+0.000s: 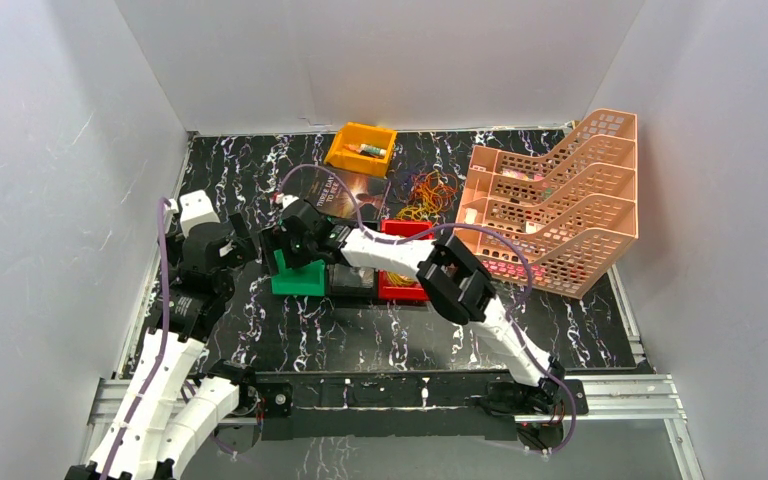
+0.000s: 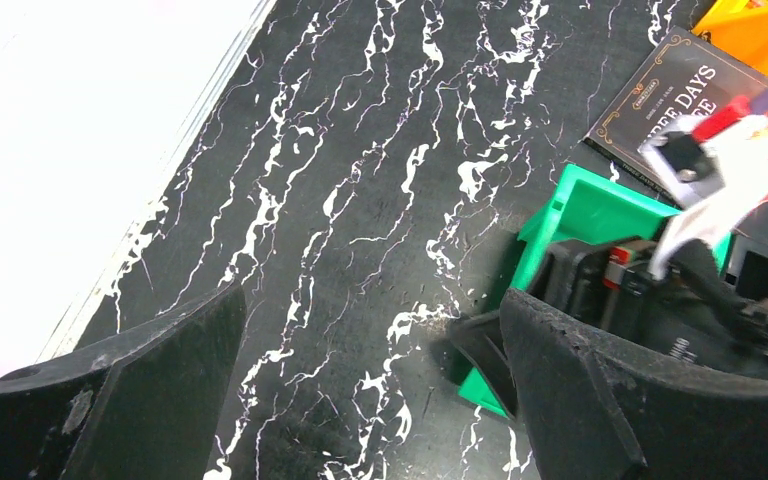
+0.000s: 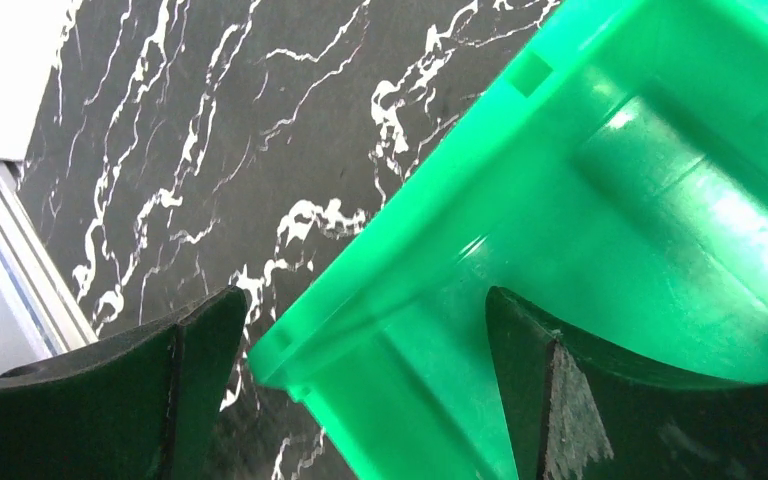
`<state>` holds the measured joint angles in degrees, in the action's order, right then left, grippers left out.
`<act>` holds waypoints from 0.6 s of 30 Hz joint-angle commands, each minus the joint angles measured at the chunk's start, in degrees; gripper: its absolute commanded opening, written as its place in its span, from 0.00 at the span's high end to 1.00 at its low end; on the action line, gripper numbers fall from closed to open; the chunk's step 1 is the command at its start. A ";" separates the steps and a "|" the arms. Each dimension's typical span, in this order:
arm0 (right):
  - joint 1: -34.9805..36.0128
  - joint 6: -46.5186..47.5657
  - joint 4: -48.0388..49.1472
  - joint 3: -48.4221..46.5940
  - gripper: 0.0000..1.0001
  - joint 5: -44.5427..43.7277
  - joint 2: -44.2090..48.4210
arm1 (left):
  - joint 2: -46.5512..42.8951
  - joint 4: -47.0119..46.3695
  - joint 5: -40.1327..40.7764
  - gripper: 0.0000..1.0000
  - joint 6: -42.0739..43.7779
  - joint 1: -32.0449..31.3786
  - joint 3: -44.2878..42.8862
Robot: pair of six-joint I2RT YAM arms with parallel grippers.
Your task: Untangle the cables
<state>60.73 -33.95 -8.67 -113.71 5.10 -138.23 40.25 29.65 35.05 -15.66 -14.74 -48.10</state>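
The cables (image 1: pixel 426 194) lie in a tangled heap of thin yellow and orange loops at the back of the table, between the book and the pink rack; neither wrist view shows them. My right gripper (image 1: pixel 288 246) reaches left, away from them, and hangs over the green bin (image 1: pixel 298 279). In the right wrist view it (image 3: pixel 360 385) is open, straddling a corner of the green bin's wall (image 3: pixel 520 230) with a gap at the left finger. My left gripper (image 1: pixel 250 246) is just left of that bin, open (image 2: pixel 375 395) above bare marble tabletop and holding nothing.
A black bin (image 1: pixel 352 283) and a red bin (image 1: pixel 407 290) stand in a row with the green bin. An orange bin (image 1: pixel 362 148) and a dark book (image 1: pixel 335 190) are at the back. A pink tiered file rack (image 1: pixel 560 200) fills the right side.
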 commanded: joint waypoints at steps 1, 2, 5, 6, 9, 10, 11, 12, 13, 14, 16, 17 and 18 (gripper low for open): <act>-0.27 5.62 -1.80 3.01 0.02 -1.53 10.55 | -0.79 0.54 1.99 0.02 -0.58 -0.10 0.56; -0.28 6.16 -2.20 4.66 0.02 -1.93 11.94 | -0.79 0.60 2.07 0.02 -0.67 0.01 0.50; -0.29 7.87 -2.52 9.09 0.02 -4.57 16.31 | -0.96 0.59 2.13 0.02 -0.77 -0.01 0.47; -0.31 8.54 -2.16 10.50 0.02 -5.30 17.83 | -1.08 0.59 2.12 0.02 -0.84 0.00 0.53; -0.56 10.17 -2.03 12.10 0.02 -4.23 20.63 | -1.22 0.58 2.13 0.02 -0.86 0.05 0.51; -0.65 10.40 -2.40 12.16 0.02 -3.28 21.26 | -1.23 0.60 2.15 0.02 -0.88 0.04 0.54; -0.69 10.52 -3.04 12.24 0.02 -3.03 21.82 | -1.23 0.55 2.13 0.02 -0.87 0.00 0.49; -0.74 10.47 -3.28 12.70 0.02 -3.58 22.66 | -1.25 0.56 2.08 0.02 -0.86 -0.02 0.59; -0.77 10.36 -3.15 14.11 0.02 -5.18 23.64 | -1.23 0.52 2.00 0.02 -0.86 0.02 0.59; -0.95 10.21 -2.97 15.94 0.02 -7.49 25.34 | -1.11 0.38 1.70 0.01 -0.80 0.05 0.70; -2.57 9.96 -2.81 20.13 0.02 -11.17 30.09 | -0.35 -0.01 0.60 0.02 -0.69 -0.02 0.72; -4.28 9.96 -2.56 23.83 0.02 -11.81 33.10 | 0.10 -0.39 -0.52 0.02 -0.48 0.06 0.85; -6.23 9.96 -3.17 26.82 0.02 -12.36 36.02 | 0.58 -0.72 -1.62 0.02 -0.35 -0.01 0.88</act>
<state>59.11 -24.95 -12.71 -92.77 -2.90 -111.66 40.05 29.95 35.09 -16.12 -14.74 -47.94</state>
